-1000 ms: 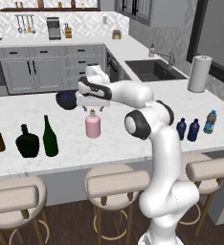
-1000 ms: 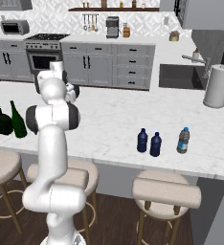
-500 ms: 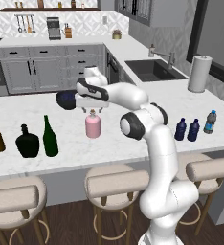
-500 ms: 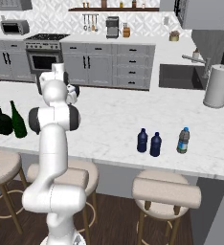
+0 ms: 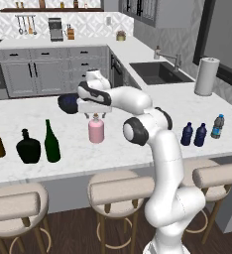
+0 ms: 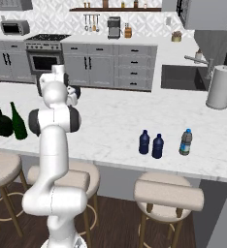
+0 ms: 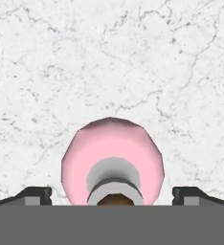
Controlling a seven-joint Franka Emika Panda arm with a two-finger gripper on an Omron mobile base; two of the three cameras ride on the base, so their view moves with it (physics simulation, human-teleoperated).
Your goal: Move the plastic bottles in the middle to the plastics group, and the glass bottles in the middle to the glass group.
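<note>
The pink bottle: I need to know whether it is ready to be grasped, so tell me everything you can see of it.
The pink bottle is squat, with rounded shoulders, a short pale grey neck and a brown top. Its surface looks smooth and opaque. It stands upright on the white marbled counter, in the middle, with a dark blue object just behind it to the left. The end effector hangs directly above its neck. In the hand view the bottle sits centred between the two dark fingertips, which are spread wide and touch nothing.

White marble counter (image 5: 33,109) bears a paper towel roll (image 5: 206,76) at its far right end. Sink (image 5: 157,72) lies just behind the roll. Three padded stools (image 5: 119,189) stand along the counter's near edge.
</note>
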